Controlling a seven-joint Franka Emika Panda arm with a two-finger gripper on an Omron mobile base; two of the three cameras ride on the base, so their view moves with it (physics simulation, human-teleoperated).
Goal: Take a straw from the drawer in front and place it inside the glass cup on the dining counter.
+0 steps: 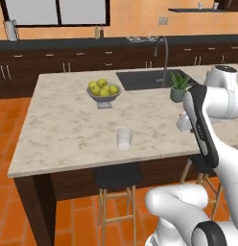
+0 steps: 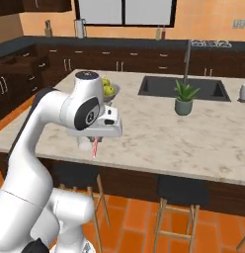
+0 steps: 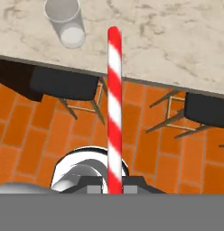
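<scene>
My gripper is shut on the straw, a thin red stick with white stripes that runs straight out from between the fingers. In the right base view the gripper hovers over the near edge of the dining counter, with the straw hanging down short of that edge. The glass cup stands upright near the front of the marble top. In the hand view the glass cup lies up and left of the straw's tip, apart from it. The drawer stands pulled out in the far left cabinets.
A grey bowl of yellow-green fruit sits behind the cup. A potted plant, a sink and a faucet lie toward the back right. Black-seated stools stand under the counter's front edge, over orange brick floor.
</scene>
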